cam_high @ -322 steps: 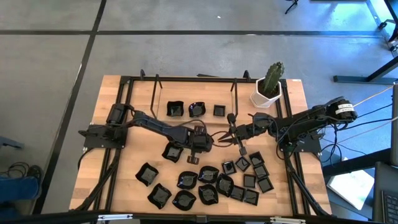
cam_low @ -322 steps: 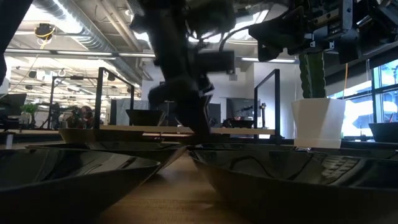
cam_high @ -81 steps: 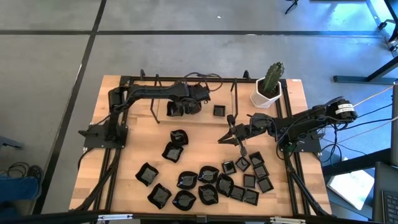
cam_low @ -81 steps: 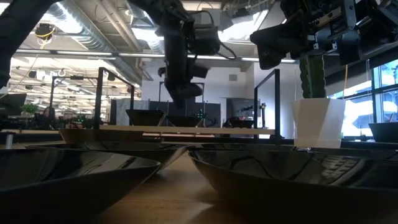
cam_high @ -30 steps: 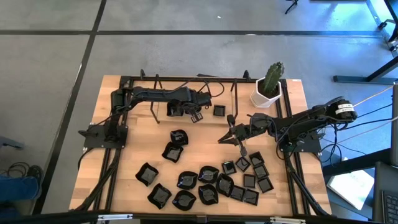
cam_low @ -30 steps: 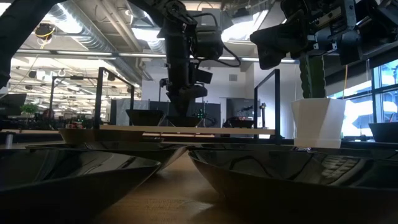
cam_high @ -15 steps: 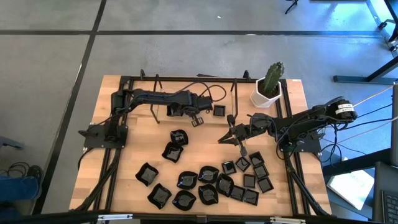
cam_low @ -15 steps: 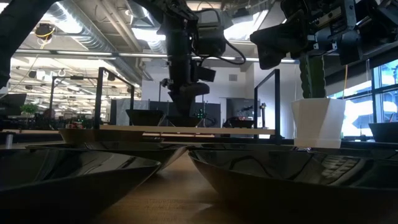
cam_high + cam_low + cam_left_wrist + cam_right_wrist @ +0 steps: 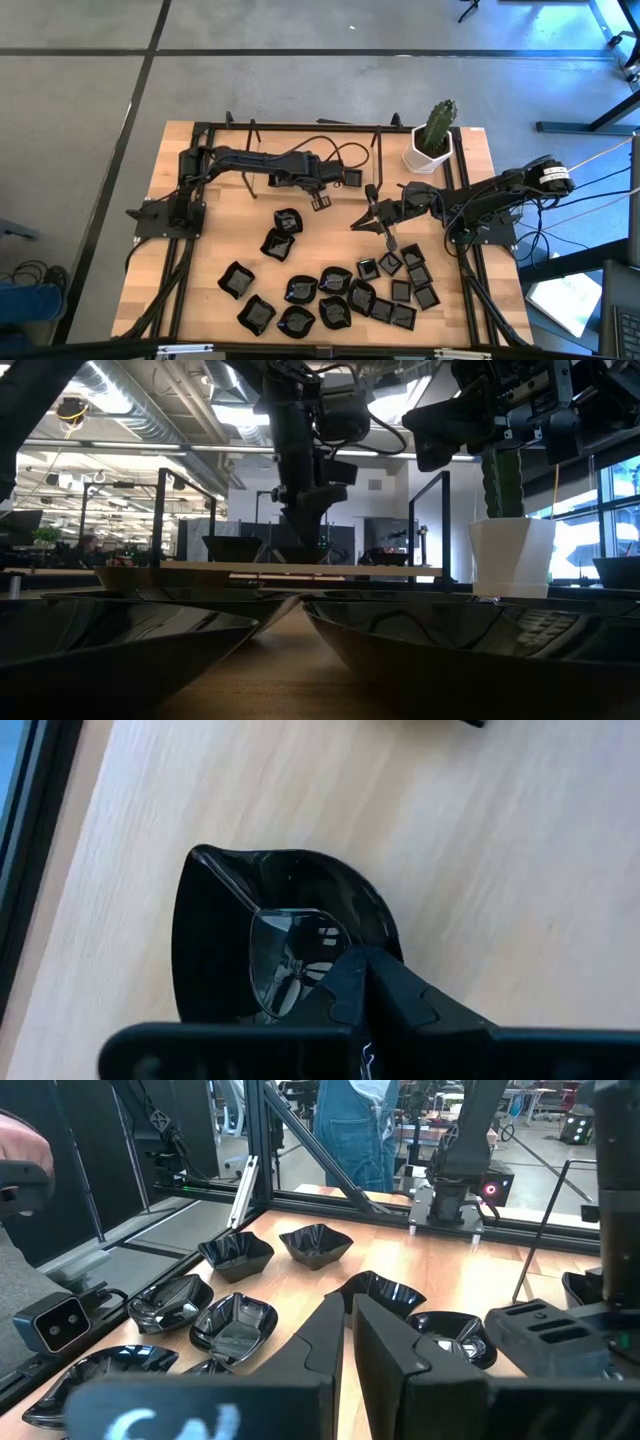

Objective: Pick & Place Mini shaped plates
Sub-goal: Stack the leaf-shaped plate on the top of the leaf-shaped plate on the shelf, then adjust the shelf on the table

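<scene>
the left gripper (image 9: 321,199) is seen clenched shut, empty, at the middle dish of the back row, well left of the cactus pot (image 9: 428,152). a loose dish (image 9: 288,221) lies just beside it, toward the near edge. the right gripper (image 9: 362,219) hangs nearly closed, empty, farther from that dish.

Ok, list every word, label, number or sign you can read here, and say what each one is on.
None can be read.
Right wrist view: pale marks on the right gripper body, near the picture's bottom edge, are too blurred to read.
The plates, the pot and the table show no print.
The left gripper shows no label either.
</scene>
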